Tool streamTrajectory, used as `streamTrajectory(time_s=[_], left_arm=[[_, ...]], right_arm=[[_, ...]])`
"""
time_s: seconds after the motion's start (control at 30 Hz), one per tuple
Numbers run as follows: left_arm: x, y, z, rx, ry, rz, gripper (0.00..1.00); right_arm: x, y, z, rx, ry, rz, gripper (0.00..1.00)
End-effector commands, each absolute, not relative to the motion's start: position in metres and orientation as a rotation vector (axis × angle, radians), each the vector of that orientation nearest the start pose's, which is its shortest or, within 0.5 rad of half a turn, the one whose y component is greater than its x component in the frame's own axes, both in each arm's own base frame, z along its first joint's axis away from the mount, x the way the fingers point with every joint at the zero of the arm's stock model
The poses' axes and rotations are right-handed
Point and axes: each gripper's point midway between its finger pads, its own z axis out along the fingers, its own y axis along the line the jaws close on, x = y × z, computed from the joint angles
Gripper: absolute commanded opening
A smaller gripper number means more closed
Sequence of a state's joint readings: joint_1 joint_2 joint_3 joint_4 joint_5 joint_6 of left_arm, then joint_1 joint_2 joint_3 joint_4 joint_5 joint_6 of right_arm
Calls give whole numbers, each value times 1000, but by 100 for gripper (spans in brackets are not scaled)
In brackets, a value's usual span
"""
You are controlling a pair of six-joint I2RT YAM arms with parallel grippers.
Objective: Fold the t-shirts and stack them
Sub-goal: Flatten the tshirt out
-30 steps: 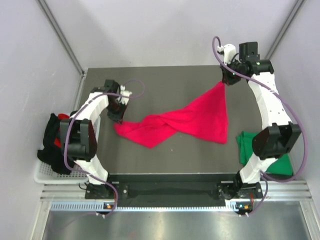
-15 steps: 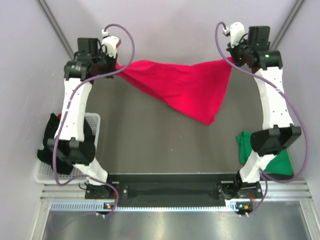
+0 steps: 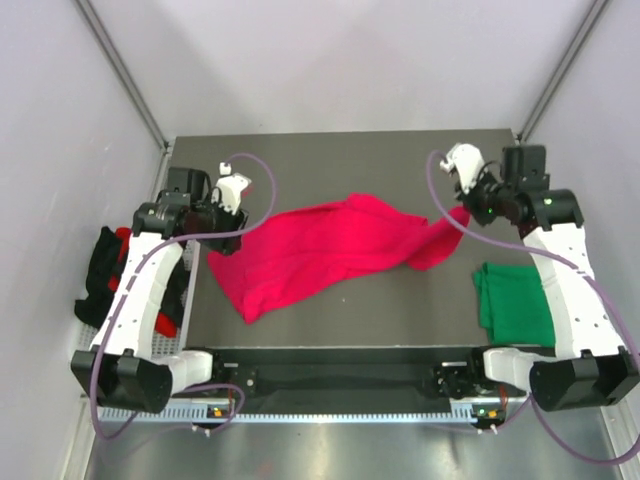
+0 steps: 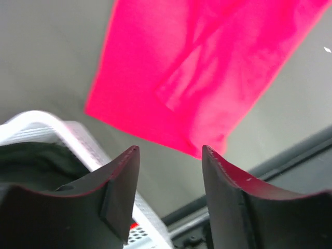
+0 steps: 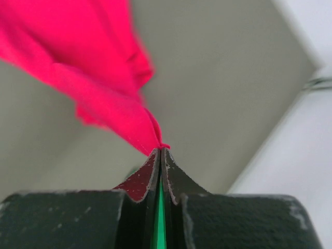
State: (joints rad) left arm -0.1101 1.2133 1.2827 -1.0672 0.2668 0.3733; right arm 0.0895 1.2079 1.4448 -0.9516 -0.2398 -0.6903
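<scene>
**Left end of pink shirt being released; right corner being kept pinched**

The crimson-pink t-shirt (image 3: 320, 250), stretched aloft between both claws at the top of the frame half a second ago, is now being laid across the middle of the table (image 3: 330, 160). It is being let go by the left claw (image 4: 170, 151). The jaws are being held moderately apart with nothing between them, and the cloth is being seen below and beyond the tips, clear of them. The right claw (image 5: 161, 151) is being kept shut on one corner of the shirt, and the cloth is being drawn to a point at its tips, centre right in the top view.

The shirt is being left as a rumpled band running from the lower left of the table to the centre right, with twists in its middle.

Judgement: the spreading step is being only partly achieved. Smoothing is probably being called for before any fold.

The dark green t-shirt (image 3: 515, 300) is lying folded at lower right. The black and red shirts (image 3: 100, 275) are being kept in the white basket (image 4: 78, 136) at the left edge, not yet handled.
</scene>
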Motion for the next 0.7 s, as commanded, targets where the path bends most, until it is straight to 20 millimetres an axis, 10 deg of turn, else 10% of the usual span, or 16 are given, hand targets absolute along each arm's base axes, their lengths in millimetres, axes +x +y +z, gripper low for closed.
streamTrajectory(time_s=[0.0, 0.2, 0.67], left_arm=[[285, -49, 236, 701, 2307, -97, 58], [338, -29, 183, 638, 2475, 53, 50], [351, 19, 103, 676, 2713, 401, 46]], right_arm=[[295, 53, 262, -1056, 2036, 27, 0], [298, 60, 235, -1024, 2088, 106, 0], [310, 67, 214, -1007, 2125, 168, 0]])
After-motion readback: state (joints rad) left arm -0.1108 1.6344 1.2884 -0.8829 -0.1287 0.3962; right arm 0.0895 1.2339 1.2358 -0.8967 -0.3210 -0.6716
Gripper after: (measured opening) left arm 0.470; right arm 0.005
